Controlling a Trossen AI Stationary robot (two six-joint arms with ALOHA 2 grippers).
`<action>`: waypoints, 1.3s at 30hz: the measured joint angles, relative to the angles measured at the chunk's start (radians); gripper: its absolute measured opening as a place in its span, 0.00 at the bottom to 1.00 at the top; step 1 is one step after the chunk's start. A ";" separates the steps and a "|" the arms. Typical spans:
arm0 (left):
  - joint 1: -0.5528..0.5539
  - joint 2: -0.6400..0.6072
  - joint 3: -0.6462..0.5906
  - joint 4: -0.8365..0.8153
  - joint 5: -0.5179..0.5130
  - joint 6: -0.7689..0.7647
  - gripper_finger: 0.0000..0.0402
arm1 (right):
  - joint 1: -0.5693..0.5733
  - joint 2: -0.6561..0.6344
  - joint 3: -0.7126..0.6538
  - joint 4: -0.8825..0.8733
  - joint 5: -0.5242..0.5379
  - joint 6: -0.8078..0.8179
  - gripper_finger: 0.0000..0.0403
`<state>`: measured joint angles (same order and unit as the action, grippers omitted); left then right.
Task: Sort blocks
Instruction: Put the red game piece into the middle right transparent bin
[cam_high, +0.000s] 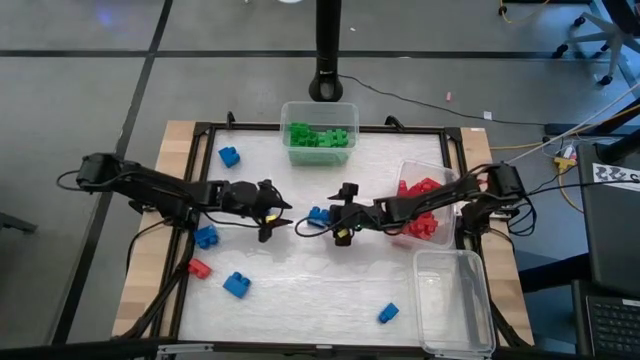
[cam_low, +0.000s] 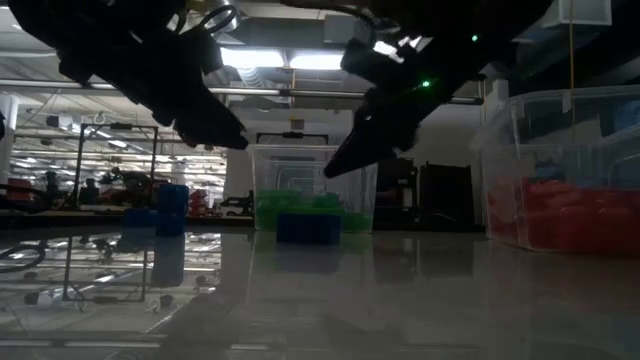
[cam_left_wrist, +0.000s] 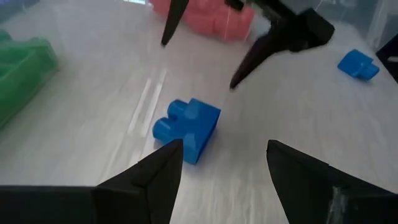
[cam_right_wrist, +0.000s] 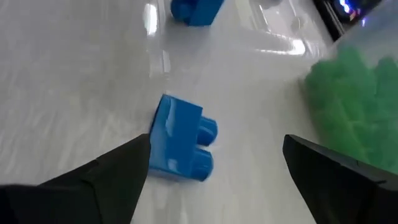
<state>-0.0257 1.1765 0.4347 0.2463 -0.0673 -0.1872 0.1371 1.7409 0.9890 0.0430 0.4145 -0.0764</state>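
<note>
A blue block (cam_high: 318, 214) (cam_left_wrist: 186, 127) (cam_right_wrist: 180, 140) lies flat on the white table top, mid-table, between my two grippers. My left gripper (cam_high: 272, 213) (cam_left_wrist: 224, 155) stands open just left of it. My right gripper (cam_high: 340, 213) (cam_right_wrist: 217, 149) stands open just right of it. In the low view both grippers hang above the block (cam_low: 310, 228), the left gripper (cam_low: 228, 135) and the right gripper (cam_low: 338, 165) slanting down toward it. Other blue blocks (cam_high: 229, 155) (cam_high: 206, 236) (cam_high: 236, 285) (cam_high: 388, 313) and a red block (cam_high: 198, 268) lie scattered on the table.
A clear tub of green blocks (cam_high: 319, 130) stands at the far edge, middle. A clear tub of red blocks (cam_high: 430, 205) stands at the right, under my right arm. Another clear tub (cam_high: 455, 300) stands at the near right corner. A dark frame (cam_high: 200, 128) rims the table.
</note>
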 joint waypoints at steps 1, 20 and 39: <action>0.000 0.015 -0.001 0.022 0.000 0.000 0.55 | 0.000 0.010 0.001 0.019 0.002 0.026 0.92; -0.034 0.070 0.073 -0.228 -0.020 -0.125 0.55 | 0.000 0.033 0.000 0.031 0.012 0.042 0.99; -0.579 0.043 0.369 -1.106 0.072 -0.640 0.55 | 0.000 0.032 -0.002 -0.007 0.040 -0.015 0.99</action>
<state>-0.6049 1.2194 0.8040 -0.8602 0.0051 -0.8269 0.1371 1.7733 0.9871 0.0356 0.4550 -0.0914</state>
